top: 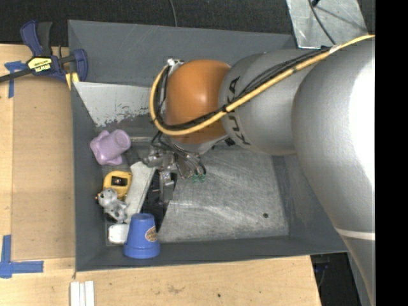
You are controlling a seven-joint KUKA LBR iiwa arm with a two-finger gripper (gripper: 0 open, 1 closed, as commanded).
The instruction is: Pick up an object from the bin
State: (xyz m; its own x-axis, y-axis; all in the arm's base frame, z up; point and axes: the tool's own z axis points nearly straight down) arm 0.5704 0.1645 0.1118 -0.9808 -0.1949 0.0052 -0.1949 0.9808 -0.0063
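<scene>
Camera view: the white flat bar (139, 187) lies in the heap at the bin's 8 o'clock side. Its long axis runs from 1 o'clock down to 7 o'clock, and its upper end points at my gripper (167, 174). The gripper hangs over that upper end and over a black piece (153, 206) that lies along the bar's 4 o'clock edge, on much the same slant. I cannot tell whether the pincer stands wide or narrow, nor whether it touches the bar; its tip is lost in dark metal and shadow.

Around the bar:
- A yellow case (118, 182) sits just beside it at 9 o'clock.
- A small grey-and-white toy (109, 203) lies below that case, at the bar's 8 o'clock.
- A lilac plastic piece (109, 145) lies at 11 o'clock, near the bin's left wall and apart from the bar.
- A blue cup (141, 236) stands mouth down at 6 o'clock, just beside the bar's lower end.
- A white lump (116, 233) is pressed against the cup's 9 o'clock side.

A green bit (199, 178) shows at the gripper's 3 o'clock. I cannot say whether it belongs to the robot.

The grey floor of the bin (242, 196) stretches from the middle to 3 o'clock. Above it the arm (306, 101) comes in from 3 o'clock, its orange cover (194, 97) over the wrist and a yellow cable (268, 81) looped round it.
</scene>
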